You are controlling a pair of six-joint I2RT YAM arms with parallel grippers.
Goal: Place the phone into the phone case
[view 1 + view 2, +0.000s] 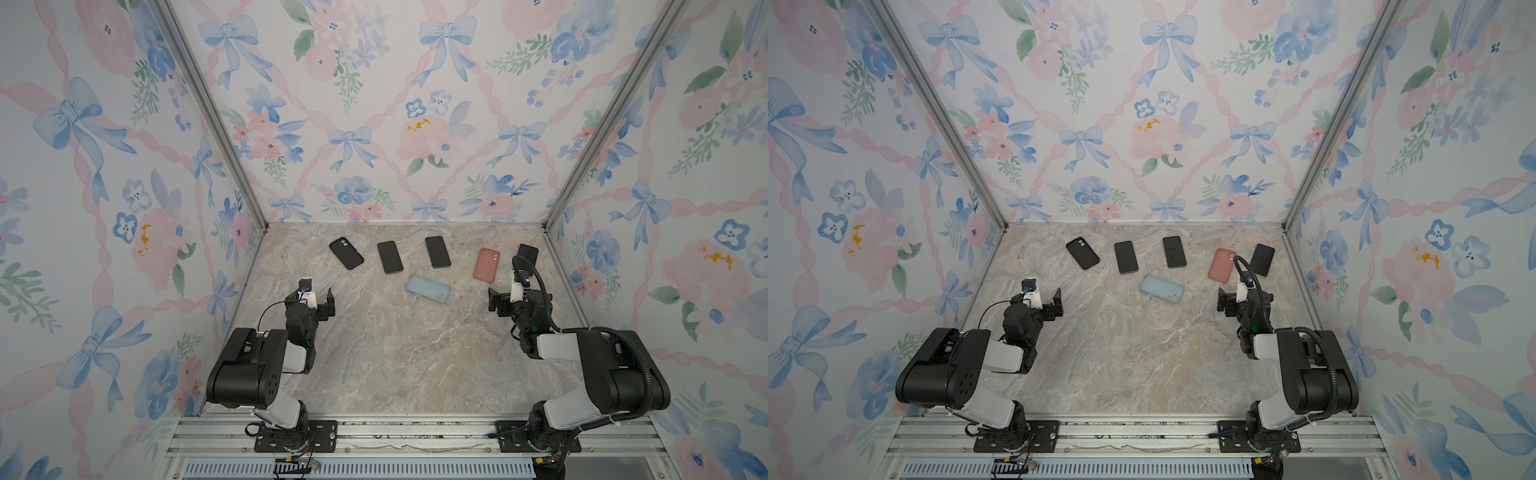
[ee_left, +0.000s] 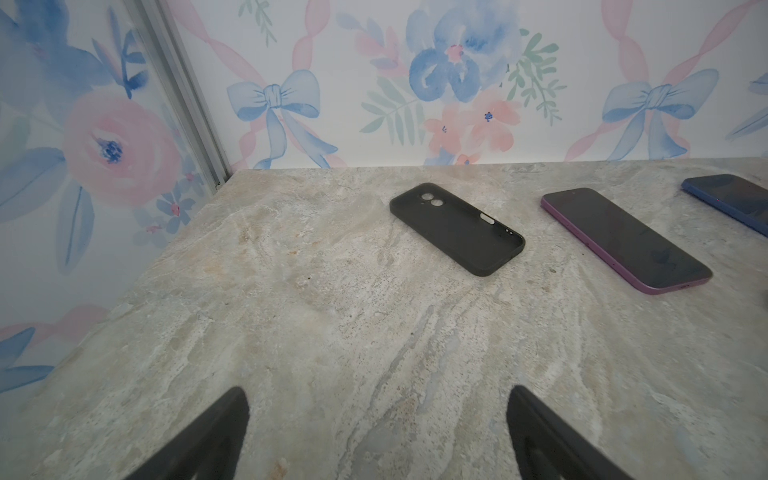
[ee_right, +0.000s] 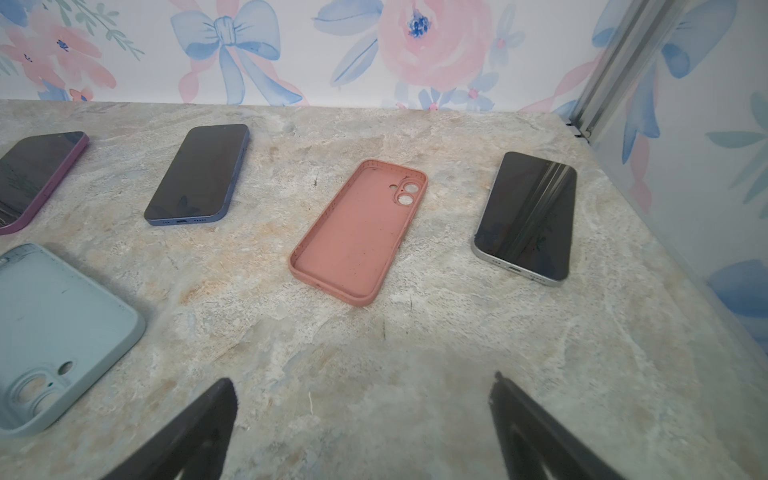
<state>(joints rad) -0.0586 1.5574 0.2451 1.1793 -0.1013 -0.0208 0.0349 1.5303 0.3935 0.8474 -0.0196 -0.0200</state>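
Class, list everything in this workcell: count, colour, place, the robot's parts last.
black case: one, black, row's left end
purple phone: one, purple-edged, beside it
blue phone: one, blue-edged, mid-row
pink case: one, pink, right of that
silver phone: one, silver-edged, far right
light blue case: one, pale blue, nearer the arms
table: one, marbled beige, underneath
walls: three, floral wallpaper, around the table
left gripper: one, black, open, empty
right gripper: one, black, open, empty
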